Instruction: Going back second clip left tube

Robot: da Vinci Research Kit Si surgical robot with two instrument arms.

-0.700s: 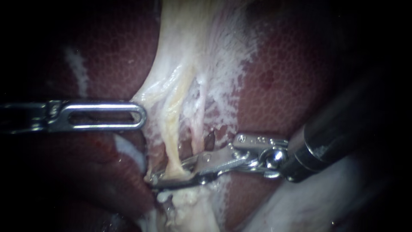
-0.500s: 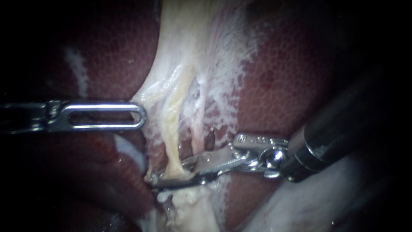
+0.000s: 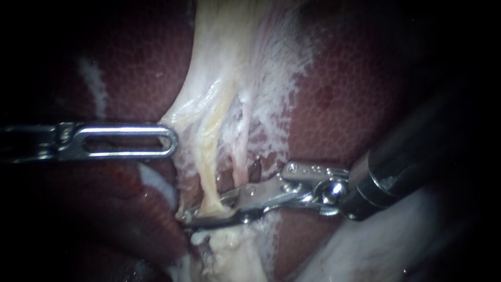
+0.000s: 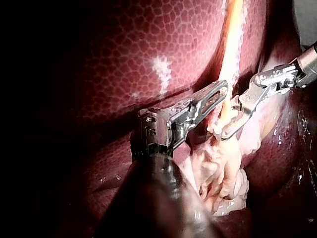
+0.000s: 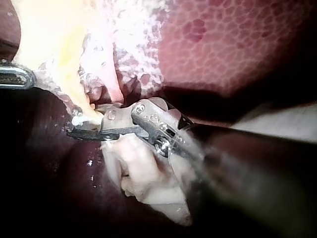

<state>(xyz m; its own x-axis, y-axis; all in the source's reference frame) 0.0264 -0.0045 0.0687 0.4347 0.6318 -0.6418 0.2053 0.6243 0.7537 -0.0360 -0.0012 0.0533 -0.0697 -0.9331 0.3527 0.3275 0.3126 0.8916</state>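
The left tube [image 3: 209,172] is a yellow strand running down from the pale tissue [image 3: 229,62] over the dark red liver [image 3: 344,94]. A thinner pink tube [image 3: 239,167] runs beside it on the right. My right instrument [image 3: 206,210] reaches in from the right with its jaws open. The foot of the left tube lies between them. I cannot make out a clip on the tube. My left instrument [image 3: 172,141] comes in level from the left, jaws shut on the edge of the pale tissue. The left wrist view shows my left instrument [image 4: 224,90] beside the right instrument [image 4: 223,130].
A lump of whitish fatty tissue [image 3: 224,250] hangs under the right instrument's jaws. The liver surrounds the tubes on both sides. A pale smooth surface [image 3: 376,245] lies under the right instrument's shaft [image 3: 407,162].
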